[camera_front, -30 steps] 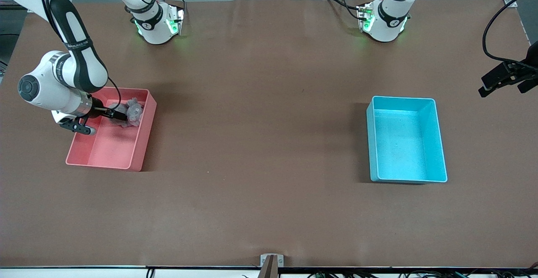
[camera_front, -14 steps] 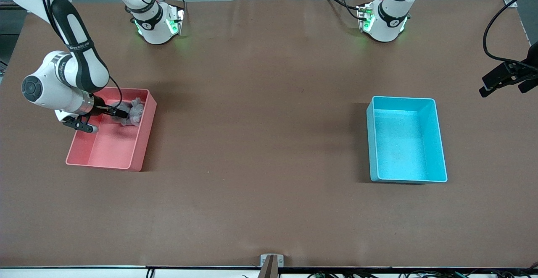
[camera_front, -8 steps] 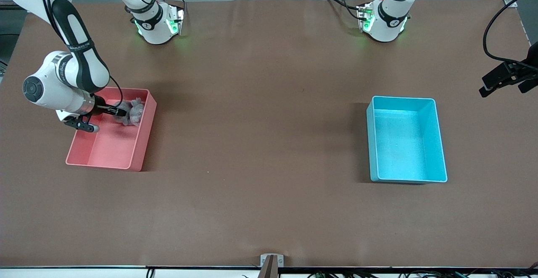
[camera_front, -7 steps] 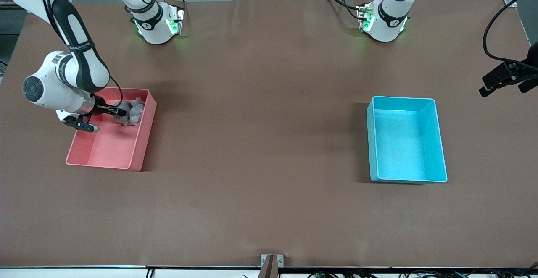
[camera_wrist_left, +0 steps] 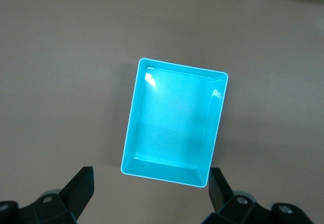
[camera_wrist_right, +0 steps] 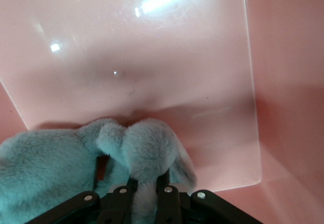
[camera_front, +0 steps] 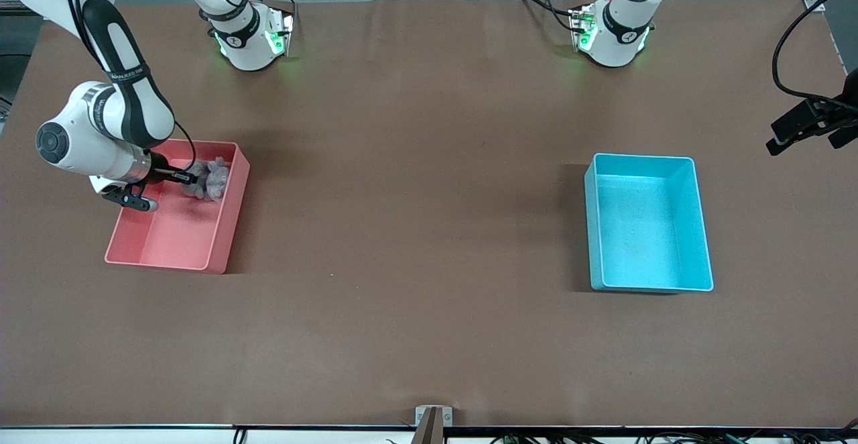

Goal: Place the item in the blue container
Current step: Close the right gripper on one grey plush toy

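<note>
The right gripper (camera_front: 194, 177) is down inside the pink rectangular plastic bin (camera_front: 221, 229), its 2 black fingers (camera_wrist_right: 163, 192) pinched together on a fold of the grey-blue furry plush toy (camera_front: 209, 179). In the right wrist view the plush toy (camera_wrist_right: 76, 168) bulges up on both sides of the clamped fingers, with the pink bin's floor and walls (camera_wrist_right: 283, 82) all around it. The toy lies in the part of the pink bin farthest from the front camera, toward the bin's 1 o'clock corner in the front view, close against the wall there. The pink bin sits on the brown table (camera_front: 415, 229) at the right arm's end, at about 9 o'clock from the table's middle in the front view.

The light blue rectangular plastic container (camera_front: 700, 229) stands at the left arm's end, at about 3 o'clock from the table's middle, well apart from the pink bin, with nothing in it. The left gripper (camera_wrist_left: 152, 196) waits in the air above the table near that container, its 2 fingers spread wide apart and holding nothing; the left wrist view looks straight down on the blue container (camera_wrist_left: 132, 112).
</note>
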`<state>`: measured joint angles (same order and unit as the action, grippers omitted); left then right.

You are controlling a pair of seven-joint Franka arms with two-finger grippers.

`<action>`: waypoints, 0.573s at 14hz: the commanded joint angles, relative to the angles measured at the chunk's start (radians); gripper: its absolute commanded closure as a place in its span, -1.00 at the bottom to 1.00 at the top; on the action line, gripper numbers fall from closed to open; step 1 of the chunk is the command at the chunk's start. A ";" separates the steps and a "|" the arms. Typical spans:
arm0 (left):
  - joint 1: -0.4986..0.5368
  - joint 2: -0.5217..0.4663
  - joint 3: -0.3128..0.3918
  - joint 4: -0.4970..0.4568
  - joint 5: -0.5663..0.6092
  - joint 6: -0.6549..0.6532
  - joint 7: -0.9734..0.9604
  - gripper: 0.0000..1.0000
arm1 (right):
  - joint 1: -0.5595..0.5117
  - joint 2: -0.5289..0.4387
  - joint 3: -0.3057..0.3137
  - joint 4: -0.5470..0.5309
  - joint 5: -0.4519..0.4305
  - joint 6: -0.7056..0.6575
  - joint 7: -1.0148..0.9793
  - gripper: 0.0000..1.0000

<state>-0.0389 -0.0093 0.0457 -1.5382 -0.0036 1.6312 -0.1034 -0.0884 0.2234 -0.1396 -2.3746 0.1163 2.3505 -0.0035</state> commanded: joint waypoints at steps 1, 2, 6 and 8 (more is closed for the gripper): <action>0.007 0.002 0.000 0.010 -0.029 -0.011 -0.001 -1.00 | -0.005 -0.002 0.005 0.021 -0.006 -0.052 0.017 1.00; 0.007 0.002 0.000 0.010 -0.029 -0.011 0.001 -1.00 | -0.005 -0.004 0.005 0.058 -0.007 -0.107 0.016 0.99; 0.008 0.002 0.000 0.010 -0.029 -0.011 0.001 -1.00 | -0.005 -0.003 0.005 0.302 -0.073 -0.435 0.034 1.00; 0.008 0.002 0.000 0.010 -0.029 -0.011 -0.001 -1.00 | 0.009 -0.001 0.009 0.453 -0.099 -0.618 0.103 1.00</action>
<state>-0.0380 -0.0093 0.0457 -1.5384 -0.0037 1.6311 -0.1034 -0.0874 0.2183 -0.1390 -2.0536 0.0504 1.8764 0.0327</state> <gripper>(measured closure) 0.000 0.846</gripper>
